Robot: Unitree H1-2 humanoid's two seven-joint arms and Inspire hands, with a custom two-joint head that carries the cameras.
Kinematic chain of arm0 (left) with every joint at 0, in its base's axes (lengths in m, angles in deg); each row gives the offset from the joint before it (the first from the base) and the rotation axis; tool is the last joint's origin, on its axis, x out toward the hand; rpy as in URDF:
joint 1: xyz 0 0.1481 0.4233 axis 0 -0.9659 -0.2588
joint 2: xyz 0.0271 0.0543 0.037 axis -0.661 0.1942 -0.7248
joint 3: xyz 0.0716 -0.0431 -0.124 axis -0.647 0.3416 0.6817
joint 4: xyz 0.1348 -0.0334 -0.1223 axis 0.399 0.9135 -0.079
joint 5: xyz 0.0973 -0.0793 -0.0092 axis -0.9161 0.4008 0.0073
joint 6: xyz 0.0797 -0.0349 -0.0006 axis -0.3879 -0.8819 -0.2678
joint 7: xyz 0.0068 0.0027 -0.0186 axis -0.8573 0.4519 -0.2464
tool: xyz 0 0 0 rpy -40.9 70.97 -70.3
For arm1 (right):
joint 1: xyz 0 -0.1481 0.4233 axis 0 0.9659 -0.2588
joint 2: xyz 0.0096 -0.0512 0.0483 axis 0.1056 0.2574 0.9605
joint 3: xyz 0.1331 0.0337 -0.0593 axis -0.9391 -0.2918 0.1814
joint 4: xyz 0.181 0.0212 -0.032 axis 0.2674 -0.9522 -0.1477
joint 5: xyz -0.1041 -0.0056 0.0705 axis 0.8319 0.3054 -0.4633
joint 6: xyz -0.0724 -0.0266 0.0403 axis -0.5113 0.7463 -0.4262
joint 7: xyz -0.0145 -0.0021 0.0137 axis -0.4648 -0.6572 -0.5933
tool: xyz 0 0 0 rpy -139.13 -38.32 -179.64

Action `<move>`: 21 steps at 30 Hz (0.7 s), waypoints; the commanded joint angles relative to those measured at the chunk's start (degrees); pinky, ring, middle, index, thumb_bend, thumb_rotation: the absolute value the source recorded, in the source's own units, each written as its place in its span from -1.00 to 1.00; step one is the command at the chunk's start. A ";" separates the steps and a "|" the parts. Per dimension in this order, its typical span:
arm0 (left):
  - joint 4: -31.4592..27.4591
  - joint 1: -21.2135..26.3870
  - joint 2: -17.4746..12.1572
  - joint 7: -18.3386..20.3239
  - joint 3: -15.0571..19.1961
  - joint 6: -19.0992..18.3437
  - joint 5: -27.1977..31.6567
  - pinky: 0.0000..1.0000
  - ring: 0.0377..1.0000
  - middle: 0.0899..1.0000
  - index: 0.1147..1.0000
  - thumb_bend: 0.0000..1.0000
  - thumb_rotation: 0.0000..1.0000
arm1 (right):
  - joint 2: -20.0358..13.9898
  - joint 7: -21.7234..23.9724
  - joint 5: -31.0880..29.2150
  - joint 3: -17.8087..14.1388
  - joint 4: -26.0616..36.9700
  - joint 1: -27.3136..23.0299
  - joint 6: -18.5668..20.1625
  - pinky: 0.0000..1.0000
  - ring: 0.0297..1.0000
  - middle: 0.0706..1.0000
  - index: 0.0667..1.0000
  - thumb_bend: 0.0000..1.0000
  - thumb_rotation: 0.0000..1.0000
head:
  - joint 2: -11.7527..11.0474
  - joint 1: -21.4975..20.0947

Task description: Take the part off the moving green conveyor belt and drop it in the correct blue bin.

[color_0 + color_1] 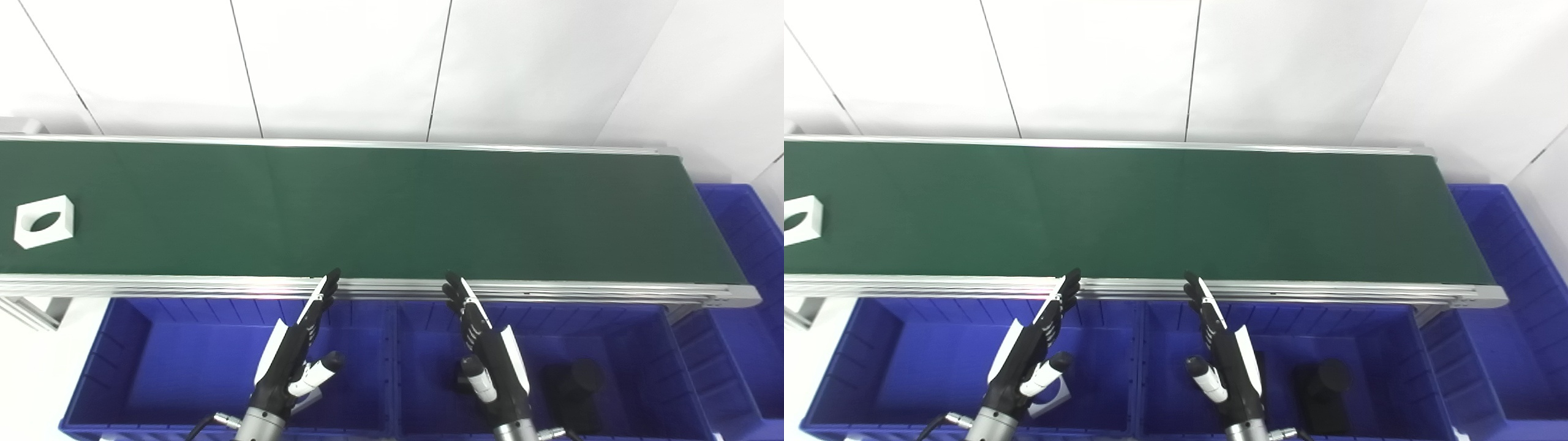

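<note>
**Both hands waiting open while a white block is riding at the belt's left end**

The green conveyor belt [380, 208] is stretching across the whole width of the view, with an aluminium rail [551, 289] running along its near edge and a white panelled wall [343, 61] standing behind it. Below the rail, two blue bins are sitting side by side: the left bin [141, 361] and the middle bin [618, 331]. A third blue bin [744, 245] is standing past the belt's right end.

A black part [576, 386] is lying in the middle bin, on its right side. A small white piece [1053, 392] is showing in the left bin, partly hidden behind the left hand.

The left hand [294, 355] is hanging over the left bin, fingers straight and spread from the thumb, holding nothing and pointing up toward the rail. The right hand [490, 355] is hanging over the middle bin in the same flat, open pose, also empty, its fingertips near the rail.

The white block [44, 222] is lying flat on the belt at the far left, well apart from both hands. It is squarish with an oval hole facing upward, the oval's long axis running roughly along the belt, tilted slightly.
</note>
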 commanded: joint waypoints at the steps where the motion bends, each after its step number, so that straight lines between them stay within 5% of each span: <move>1: -2.17 -0.20 -0.01 0.95 0.37 1.90 -0.13 0.97 0.99 0.99 0.95 0.74 0.80 | 0.81 -0.30 -0.03 0.37 0.25 -1.22 -2.87 0.88 0.91 0.94 0.88 0.87 0.96 | -0.03 0.30; 21: -2.98 -1.92 0.36 1.24 0.19 1.88 -1.47 0.96 0.99 0.99 0.98 0.74 0.84 | -0.06 -0.35 0.14 1.39 -2.99 -1.94 -2.85 0.94 0.95 0.96 0.85 0.91 0.93 | -0.26 1.20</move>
